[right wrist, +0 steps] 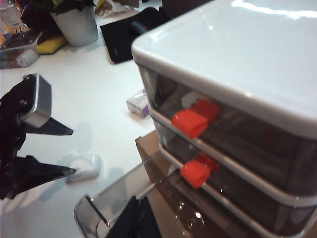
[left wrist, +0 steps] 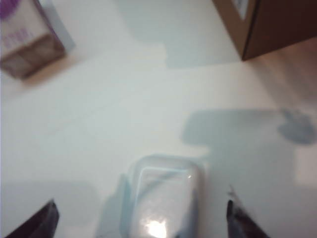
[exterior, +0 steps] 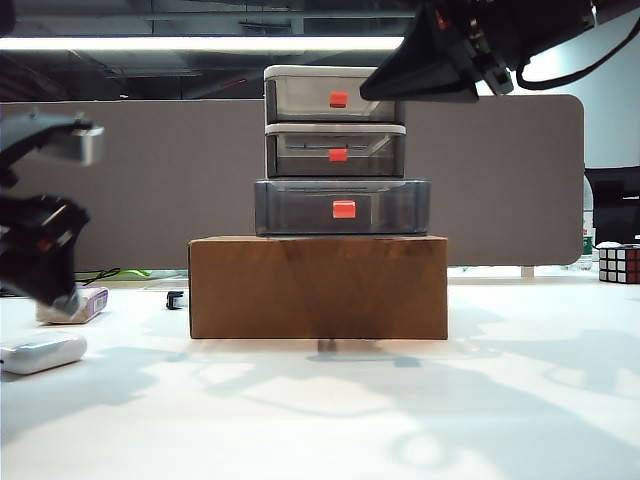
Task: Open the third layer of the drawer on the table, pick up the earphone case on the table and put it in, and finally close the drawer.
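Observation:
The drawer (exterior: 335, 120) stands on a brown cardboard box. Its third layer (exterior: 342, 208) is pulled out toward me; its open grey tray (right wrist: 99, 208) shows in the right wrist view. The white earphone case (exterior: 42, 352) lies on the table (exterior: 330, 410) at the far left. My left gripper (exterior: 75, 215) hangs open over it, and the earphone case (left wrist: 163, 198) lies between the spread fingertips (left wrist: 42, 223) without touching them. My right gripper (exterior: 368, 92) is up beside the top tier, its fingers (right wrist: 136, 220) shut on nothing above the open tray.
The cardboard box (exterior: 318, 288) fills the table's middle. A greyish-white block with a purple edge (exterior: 75, 305) lies just behind the earphone case, a small black object (exterior: 175, 298) near the box's left side. A Rubik's cube (exterior: 618, 264) sits far right. A grey partition closes the back.

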